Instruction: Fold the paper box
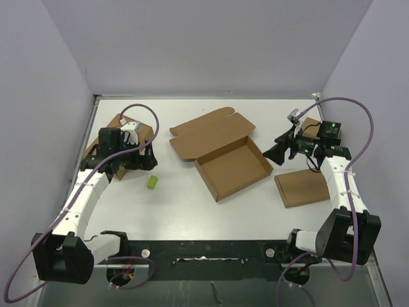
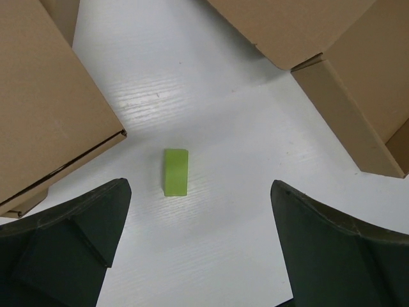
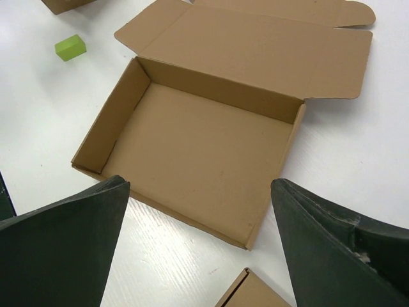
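Two arms, both with fingers spread wide and holding nothing. I see the paper box (image 1: 233, 167) at mid-table between them: its tray is formed with walls upright, and its lid lies flat and open toward the far side. My left gripper (image 1: 142, 161) hovers over the white table (image 1: 185, 211), the small green block (image 2: 176, 171) just ahead of its fingers. My right gripper (image 1: 276, 148) faces the tray's right side, apart from it. Flat brown boxes (image 1: 301, 187) lie beside each arm.
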Tool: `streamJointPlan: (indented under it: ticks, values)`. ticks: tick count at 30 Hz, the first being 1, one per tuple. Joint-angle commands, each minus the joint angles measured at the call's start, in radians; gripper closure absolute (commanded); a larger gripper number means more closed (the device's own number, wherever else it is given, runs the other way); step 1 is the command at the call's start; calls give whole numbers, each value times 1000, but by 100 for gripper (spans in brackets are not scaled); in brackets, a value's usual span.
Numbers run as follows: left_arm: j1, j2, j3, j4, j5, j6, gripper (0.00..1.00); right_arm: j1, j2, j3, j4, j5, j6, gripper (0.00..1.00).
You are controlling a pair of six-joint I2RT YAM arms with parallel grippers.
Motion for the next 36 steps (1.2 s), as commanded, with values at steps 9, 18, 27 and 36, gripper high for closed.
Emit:
streamJointPlan:
  ticks: [9,18,27,36]
  values:
    - [5,-12,-106,100,-70,52,12,-1,15,1,-6,-57,-33,2]
    - [6,-6,-132,109,-76,47,14,-14,36,-2,-14,-34,-57,2]
    - [15,23,-143,123,-99,38,15,-20,37,6,-24,-33,-65,2]
    - [16,13,-146,135,-146,62,20,-22,42,16,-34,-19,-70,2]
